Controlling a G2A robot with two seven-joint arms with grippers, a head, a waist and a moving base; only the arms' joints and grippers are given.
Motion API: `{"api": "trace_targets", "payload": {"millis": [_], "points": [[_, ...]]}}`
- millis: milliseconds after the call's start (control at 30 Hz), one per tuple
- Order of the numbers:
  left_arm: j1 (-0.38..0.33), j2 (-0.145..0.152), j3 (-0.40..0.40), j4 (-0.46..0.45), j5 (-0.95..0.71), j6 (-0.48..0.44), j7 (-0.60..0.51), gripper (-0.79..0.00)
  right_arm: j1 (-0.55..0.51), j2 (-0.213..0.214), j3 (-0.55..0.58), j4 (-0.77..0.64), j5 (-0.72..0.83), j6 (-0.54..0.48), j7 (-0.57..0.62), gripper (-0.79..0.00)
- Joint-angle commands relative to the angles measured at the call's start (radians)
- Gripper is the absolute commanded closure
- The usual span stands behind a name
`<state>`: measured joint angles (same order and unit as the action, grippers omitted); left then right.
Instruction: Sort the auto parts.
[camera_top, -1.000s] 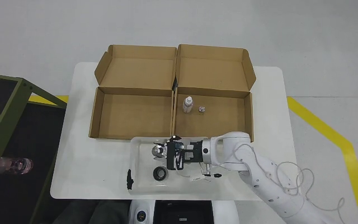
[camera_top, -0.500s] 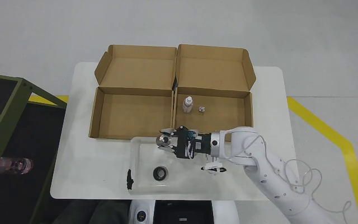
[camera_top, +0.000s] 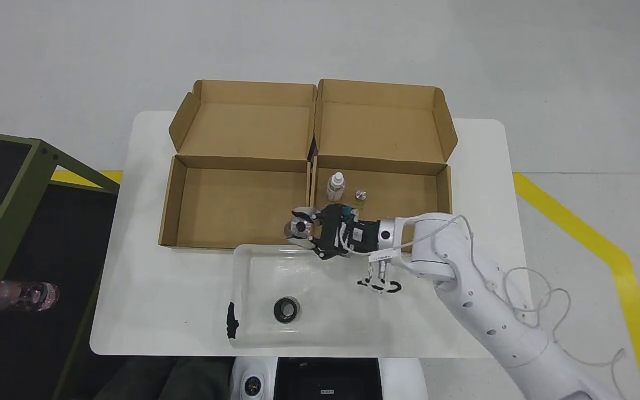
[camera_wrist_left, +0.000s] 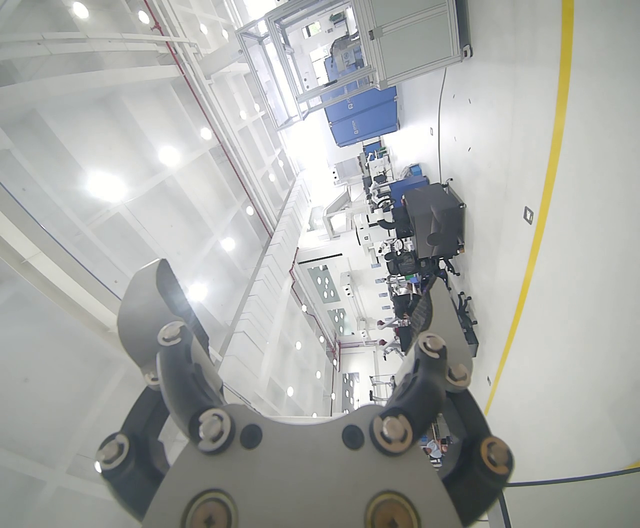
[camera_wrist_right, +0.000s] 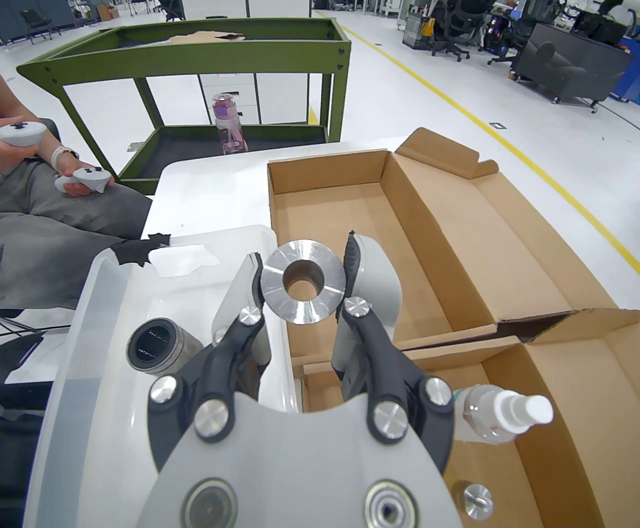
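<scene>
My right gripper (camera_wrist_right: 303, 287) is shut on a silver metal ring (camera_wrist_right: 303, 289) with a round bore. In the top view that gripper (camera_top: 302, 233) holds the ring (camera_top: 296, 229) above the clear bin's far rim, by the near wall of the left cardboard box (camera_top: 236, 205). A dark-bored bearing (camera_top: 287, 309) (camera_wrist_right: 156, 346) lies in the clear plastic bin (camera_top: 250, 262). The right cardboard box (camera_top: 400, 205) holds a small white spray bottle (camera_top: 337, 187) (camera_wrist_right: 500, 411) and a small metal part (camera_top: 362, 195) (camera_wrist_right: 476, 499). My left gripper (camera_wrist_left: 300, 300) is open, pointing slightly upward across the hall.
Both boxes stand with lids folded back toward the table's far side. A small black-and-white part (camera_top: 378, 284) hangs from my right arm over the bin. Black tape (camera_top: 231, 323) marks the bin's left rim. A green cart (camera_wrist_right: 200, 80) stands beside the table.
My right gripper lifted the metal ring out of the bin and carried it toward the boxes. The bearing stayed where it was.
</scene>
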<state>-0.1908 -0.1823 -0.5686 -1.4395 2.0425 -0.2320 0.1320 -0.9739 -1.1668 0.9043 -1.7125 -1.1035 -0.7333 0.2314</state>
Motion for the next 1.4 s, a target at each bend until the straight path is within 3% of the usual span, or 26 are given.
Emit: {"api": "trace_targets", "payload": {"millis": [0,733,1367], "points": [[0.0,0.0,0.0,0.0,0.0,0.0,0.0,-0.785,0.023,-0.005,-0.008,0.017,-0.003,0.017,0.005,0.0],[0.0,0.0,0.0,0.0,0.0,0.0,0.0,-0.785,0.261,-0.091,-0.167,0.219,-0.08,0.162,0.168,0.0],[0.0,0.0,0.0,0.0,0.0,0.0,0.0,-0.785,0.405,-0.189,-0.303,0.408,-0.103,0.194,0.212,0.0]]}}
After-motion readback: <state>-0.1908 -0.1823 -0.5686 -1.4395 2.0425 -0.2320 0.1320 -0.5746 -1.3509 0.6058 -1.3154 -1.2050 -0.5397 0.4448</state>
